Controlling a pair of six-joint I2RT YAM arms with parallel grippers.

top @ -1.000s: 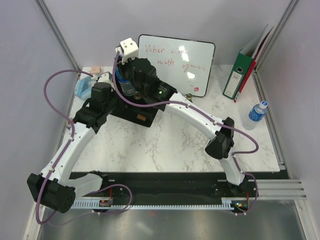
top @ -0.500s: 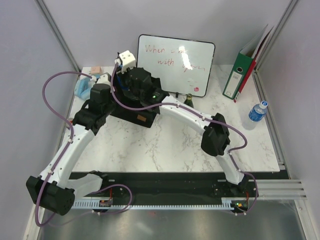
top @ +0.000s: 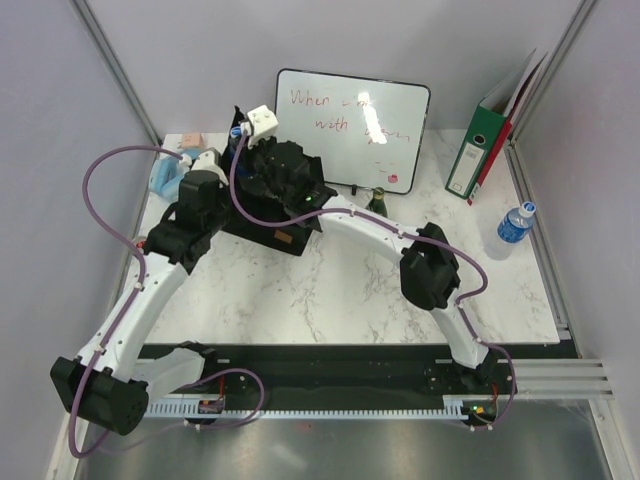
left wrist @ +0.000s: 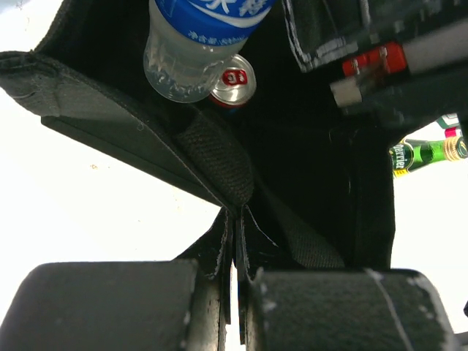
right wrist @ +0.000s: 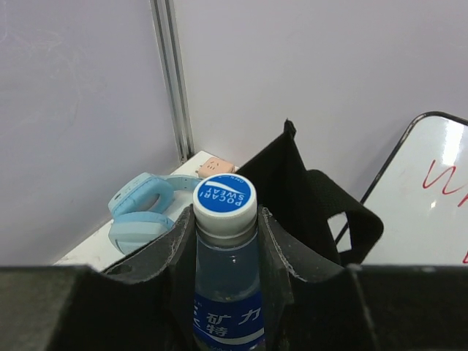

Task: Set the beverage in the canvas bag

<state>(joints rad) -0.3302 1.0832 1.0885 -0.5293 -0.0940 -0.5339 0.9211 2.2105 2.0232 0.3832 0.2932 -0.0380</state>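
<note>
**A:** Where's the bottle (right wrist: 225, 300)?

**B:** Upper left of the overhead view, hanging in the mouth of the black bag (left wrist: 102, 117). The right gripper (right wrist: 227, 245) is clamped on it just under the cap. A can (left wrist: 232, 77) sits deeper inside.

**A:** And the left gripper (left wrist: 235, 219)?

**B:** Pinched together on the bag's rim.

**A:** How will it handle?

**B:** It looks full, so probably heavy, and the smooth plastic is likely slippery. The stiff neck is the place to hold. The bag itself is floppy.
</note>
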